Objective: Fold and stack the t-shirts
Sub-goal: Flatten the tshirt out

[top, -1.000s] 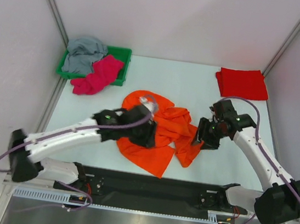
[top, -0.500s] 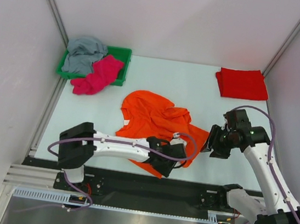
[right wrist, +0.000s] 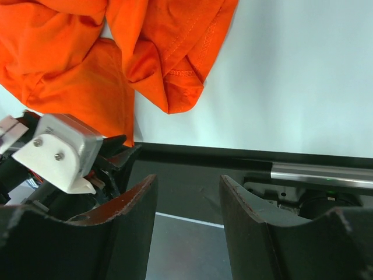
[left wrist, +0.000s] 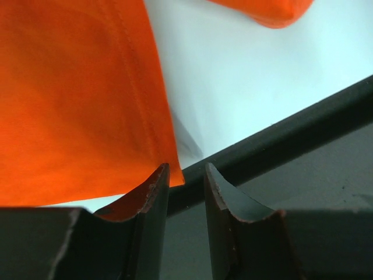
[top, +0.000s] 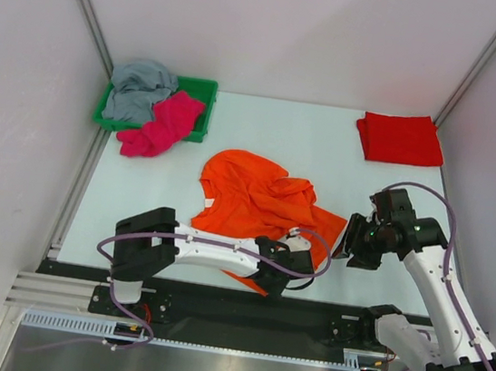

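Nearest: left hand, narrowly parted, empty | hem corner of orange t-shirt at its fingertip, cloth lying upper left | right hand agape, empty, farther off.

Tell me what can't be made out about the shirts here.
Top view: the left arm covers the near edge of the orange shirt.
Top view: the pink shirt hides part of the grey shirt in the tray.
Left wrist view: the orange shirt runs off the top and left edges.
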`<state>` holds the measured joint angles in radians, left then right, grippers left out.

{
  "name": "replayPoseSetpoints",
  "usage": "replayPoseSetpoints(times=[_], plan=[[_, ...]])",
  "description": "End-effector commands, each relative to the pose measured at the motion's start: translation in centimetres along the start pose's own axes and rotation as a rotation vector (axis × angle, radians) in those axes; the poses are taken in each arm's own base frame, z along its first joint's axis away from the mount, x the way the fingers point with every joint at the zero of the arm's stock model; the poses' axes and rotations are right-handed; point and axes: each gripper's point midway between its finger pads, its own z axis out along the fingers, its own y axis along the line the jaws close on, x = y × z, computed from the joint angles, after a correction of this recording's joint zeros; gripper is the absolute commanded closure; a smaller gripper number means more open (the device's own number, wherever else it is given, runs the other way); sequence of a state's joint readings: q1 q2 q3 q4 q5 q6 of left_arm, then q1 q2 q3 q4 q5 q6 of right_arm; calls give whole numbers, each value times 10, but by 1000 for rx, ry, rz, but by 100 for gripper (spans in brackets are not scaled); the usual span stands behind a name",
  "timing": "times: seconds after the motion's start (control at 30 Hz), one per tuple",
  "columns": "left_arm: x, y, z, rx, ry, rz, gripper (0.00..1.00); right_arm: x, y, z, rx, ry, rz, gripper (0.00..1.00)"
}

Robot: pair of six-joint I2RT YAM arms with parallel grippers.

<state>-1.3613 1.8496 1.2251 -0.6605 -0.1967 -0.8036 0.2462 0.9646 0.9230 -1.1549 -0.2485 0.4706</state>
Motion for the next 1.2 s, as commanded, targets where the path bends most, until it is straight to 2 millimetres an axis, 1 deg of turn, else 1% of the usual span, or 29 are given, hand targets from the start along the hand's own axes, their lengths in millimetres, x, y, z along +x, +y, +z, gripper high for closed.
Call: replayPoseSetpoints(times=[0.0,0.1,0.27,0.37,0.47,0.57,0.67,0.77,0.8,0.87,0.93,0.97,1.0,1.03,1.1,1.13,1.17], plan=[[-16,1,-16,-9,-77,-36,65,5,0,1,-15,6,13,48],[-15,-1,-18,6,-74,-44,65,7,0,2,-19,10,16,48],[0,6,-7,-21,-22,-33,62,5,2,1,-29,5,8,48],[3,6,-6,-15,-12,-36,62,4,1,1,-25,-1,5,48],[6,13,-6,-31,-4,-53,62,5,0,5,-25,8,3,48],[8,15,-6,-3,-9,-67,64,6,1,10,-33,22,8,49],[6,9,-4,27,-8,-58,67,6,2,18,-46,38,7,49],[5,8,-1,36,-7,-51,74,7,4,25,-57,62,9,48],[7,9,0,39,1,-51,81,6,5,29,-57,69,5,49],[10,18,1,23,9,-68,99,6,5,35,-57,77,-10,49],[9,27,-1,9,4,-89,100,7,7,47,-47,108,-28,47],[10,34,-8,7,-10,-101,100,8,8,51,-45,123,-38,44],[9,41,-11,-5,-21,-109,100,8,11,55,-45,135,-48,38],[4,50,-22,-6,-47,-133,100,9,17,62,-43,156,-63,36],[9,69,-28,-39,-45,-149,100,7,25,70,-45,156,-82,36],[11,87,-33,-99,-48,-169,100,9,29,77,-34,176,-76,36],[10,96,-44,-107,-73,-181,100,12,35,80,-36,187,-100,37]])
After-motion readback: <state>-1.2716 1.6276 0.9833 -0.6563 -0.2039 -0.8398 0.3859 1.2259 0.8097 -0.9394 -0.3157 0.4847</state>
